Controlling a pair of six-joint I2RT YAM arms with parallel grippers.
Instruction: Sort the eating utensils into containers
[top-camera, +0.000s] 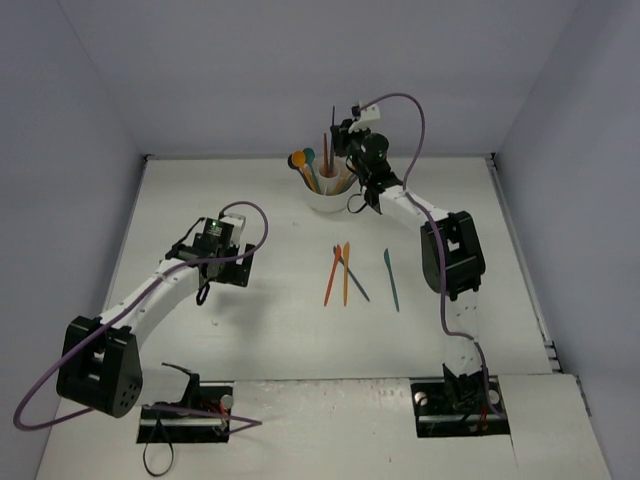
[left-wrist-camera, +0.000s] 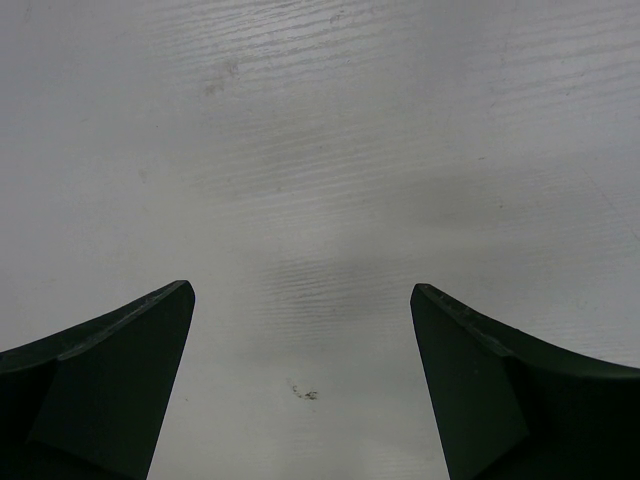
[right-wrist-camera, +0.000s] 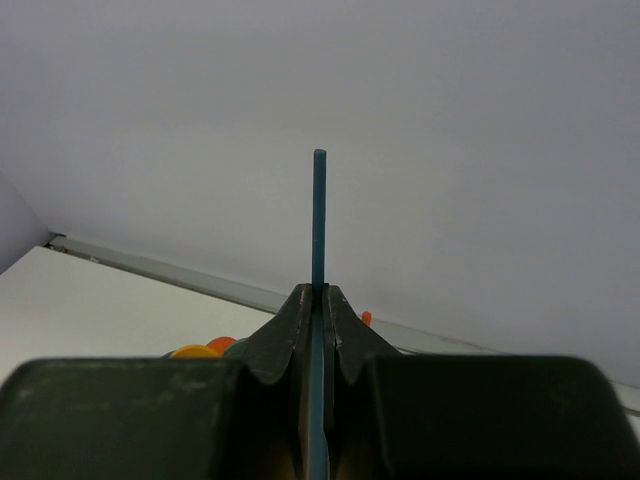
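Top view: right jaws are pinching a thin teal utensil (top-camera: 333, 118) upright by the white cup (top-camera: 328, 196); four loose utensils (top-camera: 346, 272) are lying on the worktop (top-camera: 250, 330). Left wrist: left jaws are gaping, empty. Right wrist: the teal utensil's smooth flat shaft is standing clamped.

Soft even light, faint shadows on table (left-wrist-camera: 330, 290), slight blur at right end effector (right-wrist-camera: 318, 292)

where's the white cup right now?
Top view: the white cup stands about centre at the far edge of the table, next to the right gripper clamping a teal utensil; four loose utensils lie on its near side.
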